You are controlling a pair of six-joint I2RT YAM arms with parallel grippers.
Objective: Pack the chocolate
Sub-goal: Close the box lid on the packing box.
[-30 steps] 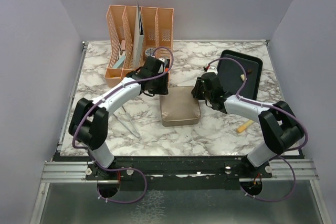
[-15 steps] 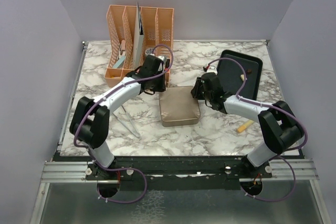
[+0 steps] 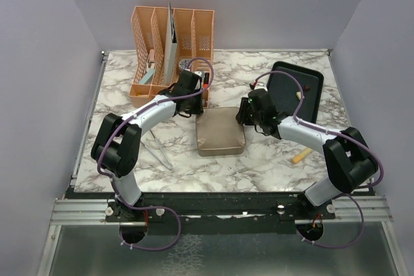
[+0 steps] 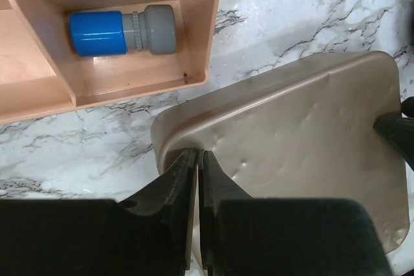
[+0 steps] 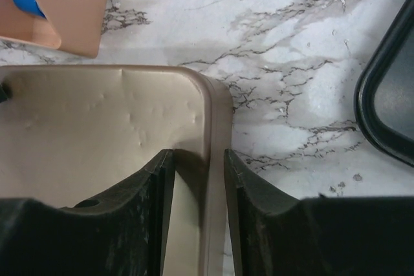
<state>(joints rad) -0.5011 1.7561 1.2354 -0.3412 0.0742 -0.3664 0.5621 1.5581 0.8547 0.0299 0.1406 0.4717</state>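
The square gold tin (image 3: 220, 130) lies lid-on at the table's middle. My left gripper (image 3: 198, 112) is at its far left corner. In the left wrist view the gripper (image 4: 199, 154) is shut, its tips on the corner of the tin (image 4: 310, 140), with nothing seen between them. My right gripper (image 3: 245, 118) is at the tin's right side. In the right wrist view that gripper (image 5: 197, 153) is open astride the raised rim of the tin (image 5: 84, 127), a gap showing inside the left finger. Two small chocolate pieces, dark (image 3: 308, 86) and cream (image 3: 299, 95), lie on the black tray (image 3: 284, 75).
A peach desk organizer (image 3: 171, 30) stands at the back left, close behind the left gripper. One of its compartments (image 4: 194, 30) holds a blue and grey cylinder (image 4: 123, 30). A tan stick-shaped piece (image 3: 301, 155) lies on the marble near the right arm. The tray's edge (image 5: 388, 101) is right of the tin.
The left jaws have closed at the tin's corner and the left arm has shifted slightly. The right jaws have widened a little around the rim. The tin has stayed put.
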